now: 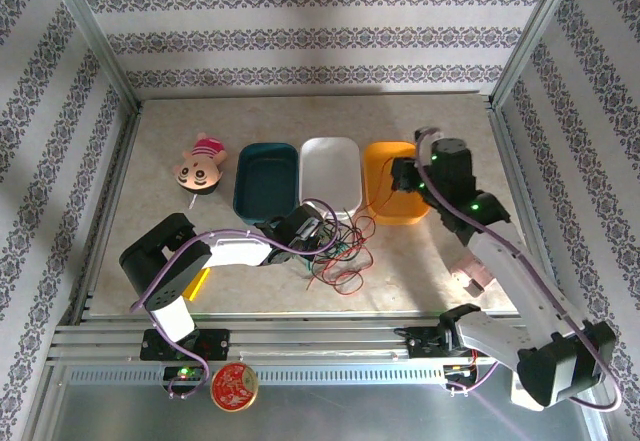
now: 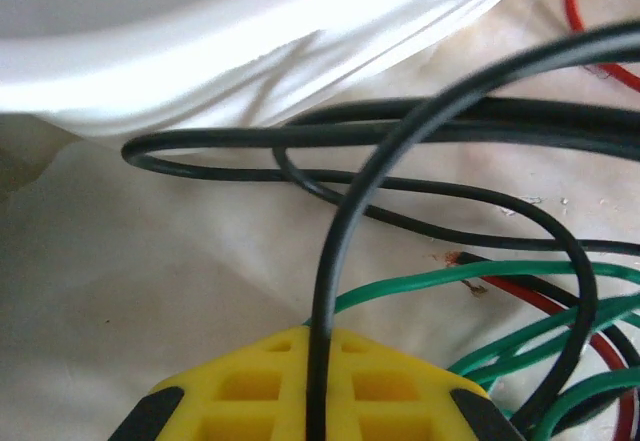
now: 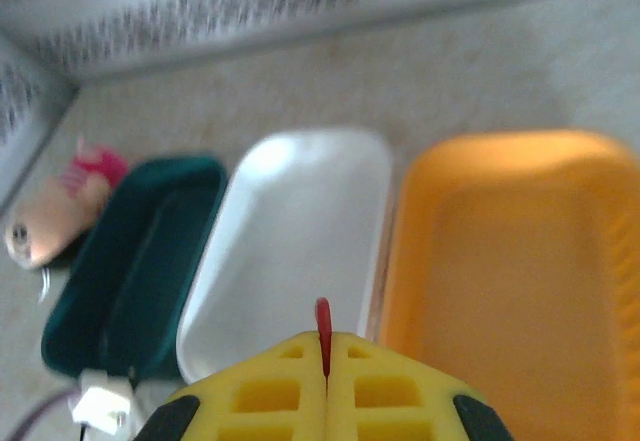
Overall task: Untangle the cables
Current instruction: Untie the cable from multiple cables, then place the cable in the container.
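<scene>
cables (image 1: pixel 338 253): red, green and black, one loose knot on the worktop (image 1: pixel 420 266), centre of the top view, just below the white tray (image 1: pixel 330 166).

left gripper (image 2: pixel 318 391): pads pressed together on a black cable (image 2: pixel 338 231). it leaves the seam between them, runs up the frame, then arcs to the upper right over other black loops. green and red strands lie at lower right, not caught.

right gripper (image 3: pixel 326 356): pads pressed together, pinching a red cable (image 3: pixel 323 319); a short stub pokes out above the seam. it hangs over the orange tray (image 3: pixel 520 261), upper right of the knot in the top view.

reading: one colour per gripper, held apart, so drawing red away while black is anchored should open the knot. risk: black loops crossing green may drag it along.
</scene>
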